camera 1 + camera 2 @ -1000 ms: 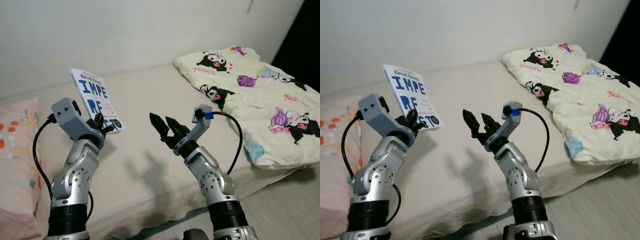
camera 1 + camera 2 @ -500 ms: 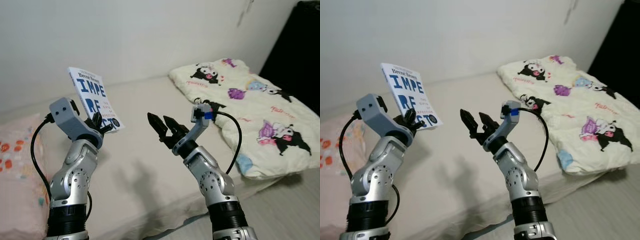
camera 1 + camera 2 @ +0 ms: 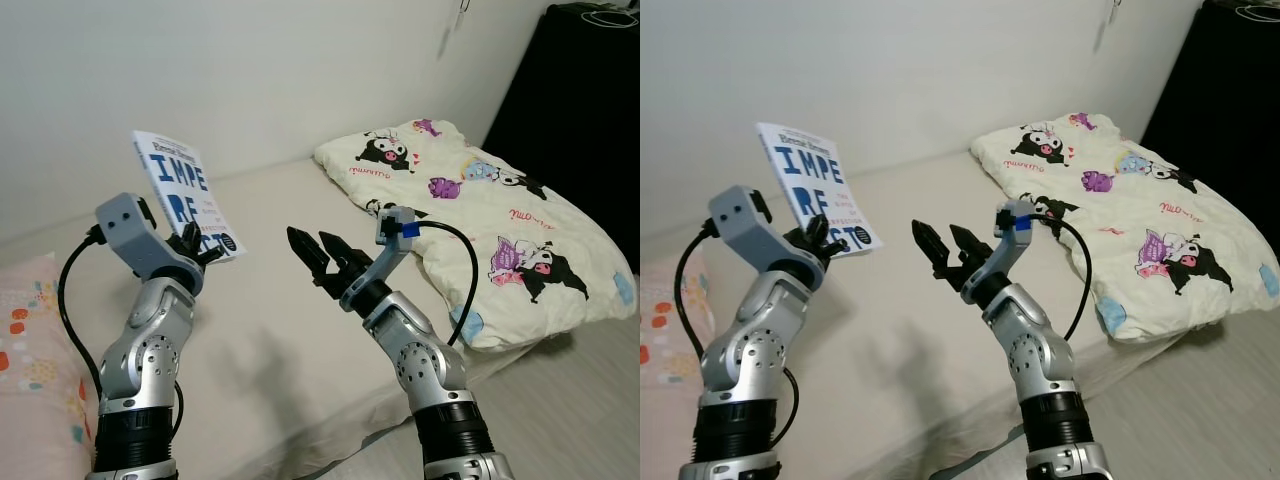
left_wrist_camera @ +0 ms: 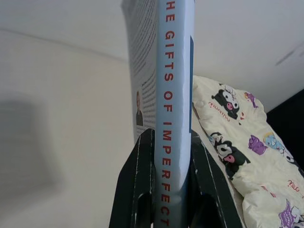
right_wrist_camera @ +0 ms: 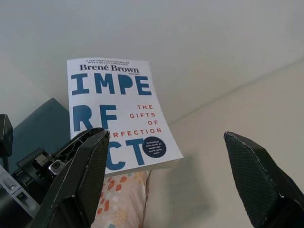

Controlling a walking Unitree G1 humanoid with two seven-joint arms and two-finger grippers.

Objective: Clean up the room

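A wide cream bed (image 3: 280, 330) runs across the scene under a white wall (image 3: 250, 70). At about 2 o'clock on the mattress lies a cream quilt (image 3: 480, 230) printed with cartoon characters, and a dark wardrobe (image 3: 580, 110) stands beyond it at 3 o'clock. A pink patterned pillow (image 3: 35, 370) sits at 8 o'clock, at the bed's end.

The left arm rises from 7 o'clock, bent at the elbow with the forearm upright. The left gripper (image 3: 197, 244) is raised off the bed and clamped on the lower edge of a white and blue paperback book (image 3: 185, 195), a finger (image 4: 137, 180) pressed to each cover either side of the spine. The book stands tilted, front cover facing the camera, at 10 o'clock.

The right arm comes up from 5 o'clock, its wrist cocked toward 10 o'clock. The right gripper (image 3: 315, 252) hangs over the mattress near the book, fingers (image 5: 256, 180) spread wide and holding nothing.
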